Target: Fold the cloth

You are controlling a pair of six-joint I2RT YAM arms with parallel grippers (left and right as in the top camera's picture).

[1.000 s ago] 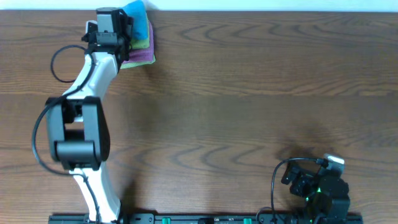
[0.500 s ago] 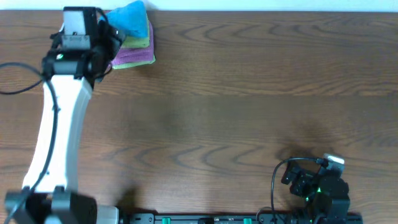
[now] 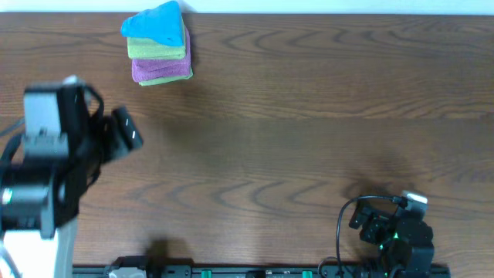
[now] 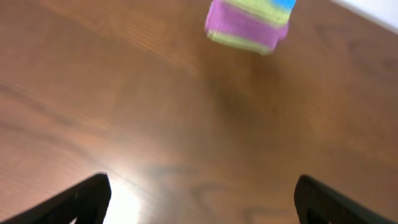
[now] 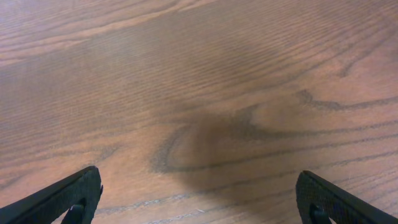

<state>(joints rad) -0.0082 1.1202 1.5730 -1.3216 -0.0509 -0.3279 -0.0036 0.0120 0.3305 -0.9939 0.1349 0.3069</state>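
Both spread, empty: left hand (image 4: 202, 186), right hand (image 5: 198, 180) | cloth (image 3: 157, 23) sits folded atop stack (image 3: 160, 66), far edge of counter (image 3: 309, 116), well apart from left hand | looks finished; park hands without nudging stack.

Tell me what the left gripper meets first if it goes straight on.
Probably the bare table, short of the stacked cloths: the left gripper, open, frames only wood, though depth is unclear.

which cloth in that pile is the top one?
The sky-blue cloth: it lies uppermost and looks bunched, with the lime-green cloth directly under it and the purple cloth below that.
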